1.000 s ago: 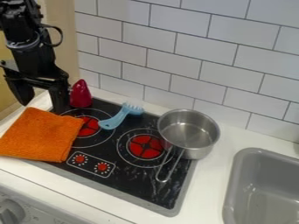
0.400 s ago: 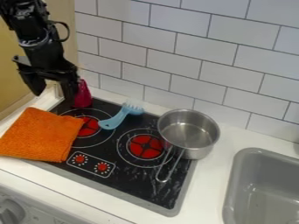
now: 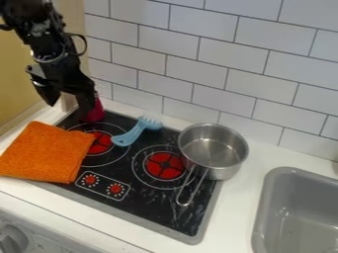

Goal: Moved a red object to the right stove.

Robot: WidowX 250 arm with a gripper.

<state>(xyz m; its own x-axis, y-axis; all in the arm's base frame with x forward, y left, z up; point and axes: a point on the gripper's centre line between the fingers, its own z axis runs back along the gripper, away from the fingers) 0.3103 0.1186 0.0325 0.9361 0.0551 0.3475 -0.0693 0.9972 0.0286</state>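
My tool (image 3: 69, 105) gapes wide by the red object (image 3: 95, 113); I'd best centre over it, straddle both sides, then lower and squeeze evenly, clear of the blue brush (image 3: 135, 133).

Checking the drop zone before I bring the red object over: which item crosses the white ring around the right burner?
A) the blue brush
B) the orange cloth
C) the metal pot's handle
C: the metal pot's handle slants across the ring on the side of the right burner nearest the sink.

The gripper (image 3: 68, 107) hangs by the red object (image 3: 96, 112); a blue brush (image 3: 134, 133) lies near.
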